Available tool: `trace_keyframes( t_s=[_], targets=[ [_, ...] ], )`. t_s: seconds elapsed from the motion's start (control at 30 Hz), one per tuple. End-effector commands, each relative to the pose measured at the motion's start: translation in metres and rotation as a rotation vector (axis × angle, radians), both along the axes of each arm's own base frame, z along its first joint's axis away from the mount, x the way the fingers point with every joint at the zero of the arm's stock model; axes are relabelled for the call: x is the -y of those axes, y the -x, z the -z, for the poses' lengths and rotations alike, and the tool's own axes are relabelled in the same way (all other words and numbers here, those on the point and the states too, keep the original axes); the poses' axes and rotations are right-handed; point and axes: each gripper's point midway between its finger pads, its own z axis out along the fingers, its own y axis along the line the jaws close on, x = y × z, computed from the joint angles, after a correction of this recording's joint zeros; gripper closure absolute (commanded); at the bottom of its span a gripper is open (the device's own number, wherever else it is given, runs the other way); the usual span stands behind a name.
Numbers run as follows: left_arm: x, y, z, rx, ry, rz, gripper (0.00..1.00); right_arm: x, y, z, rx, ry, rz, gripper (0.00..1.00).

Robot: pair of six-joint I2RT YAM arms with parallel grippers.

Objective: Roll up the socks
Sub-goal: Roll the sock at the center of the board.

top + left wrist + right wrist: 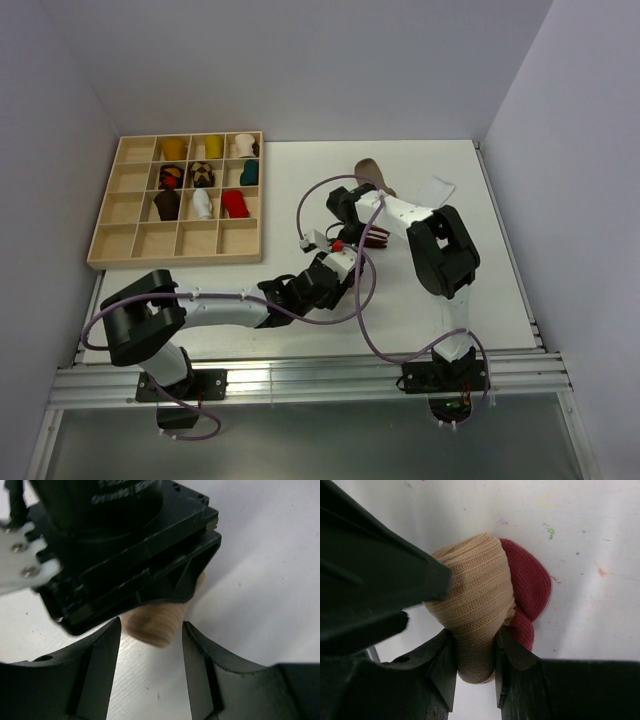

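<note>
You'll find the rolled socks (475,585) on the surface (590,540), between the fingers of your right tool (475,647). Your left tool (150,627) is just left of it, its tips either side of the roll's end, under the right tool's body. Beyond the right tool lies another sock (372,172), with a flat sheet (436,189) to that sock's right. The compartment tray (170,260), rolled items (202,175) in it, sits far left of both tools.

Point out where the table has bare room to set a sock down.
Bare table lies right of the right arm to the table edge, and at the back between the wooden tray and the brown sock. The tray's near row is empty. The centre is crowded: left gripper, right gripper and cables around the tan sock.
</note>
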Motion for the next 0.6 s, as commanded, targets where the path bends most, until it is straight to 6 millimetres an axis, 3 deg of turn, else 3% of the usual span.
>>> trace_keyframes(
  t_s=[0.0,0.37,0.57],
  targets=[
    [0.013,-0.007,-0.008,0.05,-0.05,0.055,0.43,0.032,0.038,0.032,-0.192,0.174,-0.023,0.8],
    [0.021,-0.004,0.003,0.084,-0.175,0.1,0.43,0.034,0.033,0.033,-0.238,0.207,-0.005,0.8],
    [0.023,0.002,0.023,0.07,-0.238,0.132,0.43,0.034,0.03,0.037,-0.248,0.224,0.003,0.8]
  ],
)
